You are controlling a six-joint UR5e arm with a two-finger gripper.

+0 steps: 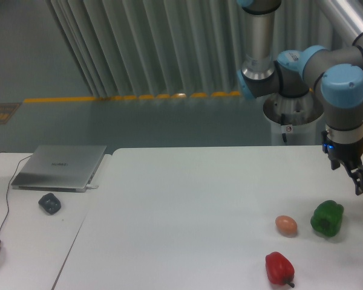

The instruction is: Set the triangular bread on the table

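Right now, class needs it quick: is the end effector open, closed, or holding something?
End effector: open; it hangs above the green pepper, fingers apart with nothing between them, no bread visible.

A robotics lab or industrial test hall is suggested. A grey and light-blue jointed robot arm [327, 66] is mounted on a pale round pedestal [293, 121] behind a large plain white matte desk [187, 211]. A grey-green painted floor [109, 124] marked with a yellow safety line [133, 96] is seen beyond, closed off by a wall of grey ribbed vertical panels [151, 45]. A closed silver laptop [60, 167] is placed on a narrower white side desk [30, 241].
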